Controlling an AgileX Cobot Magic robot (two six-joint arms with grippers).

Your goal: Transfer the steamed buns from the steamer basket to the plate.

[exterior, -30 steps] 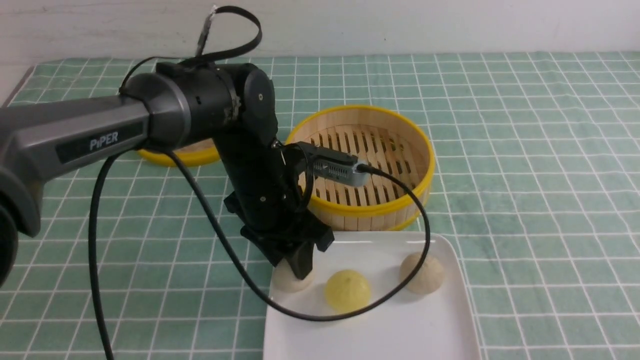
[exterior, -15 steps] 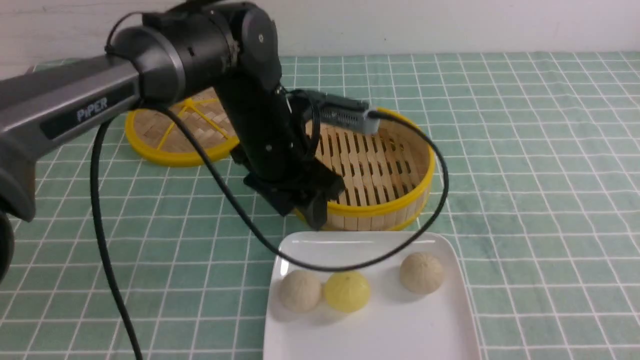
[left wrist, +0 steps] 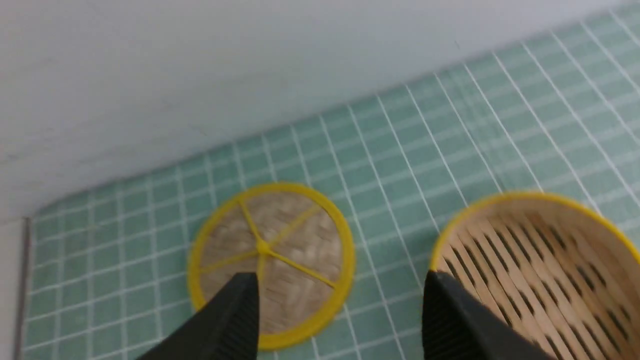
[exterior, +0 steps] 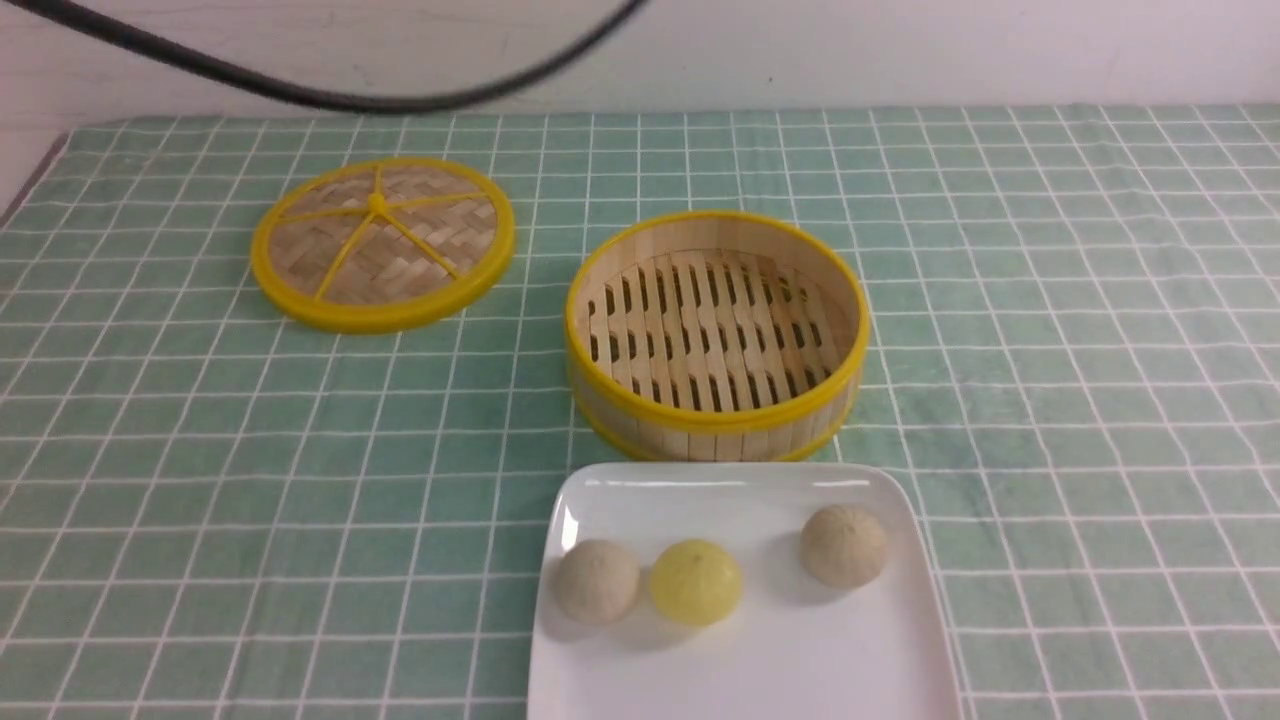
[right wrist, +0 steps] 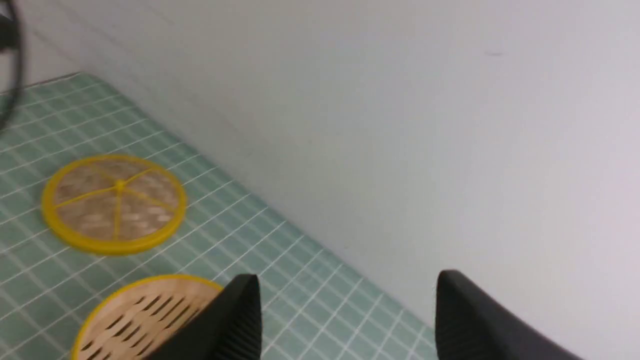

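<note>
White plate point(exterior: 800, 680) is loaded with all three buns point(exterior: 696, 582); the bamboo basket point(exterior: 715, 432) is seen empty. Left gripper point(left wrist: 340, 280) and right gripper point(right wrist: 347, 280) are held wide open, empty, since seemingly nothing remains to move.

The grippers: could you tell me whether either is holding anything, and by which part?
Nothing is held: the left gripper and right gripper are both open and empty.
</note>
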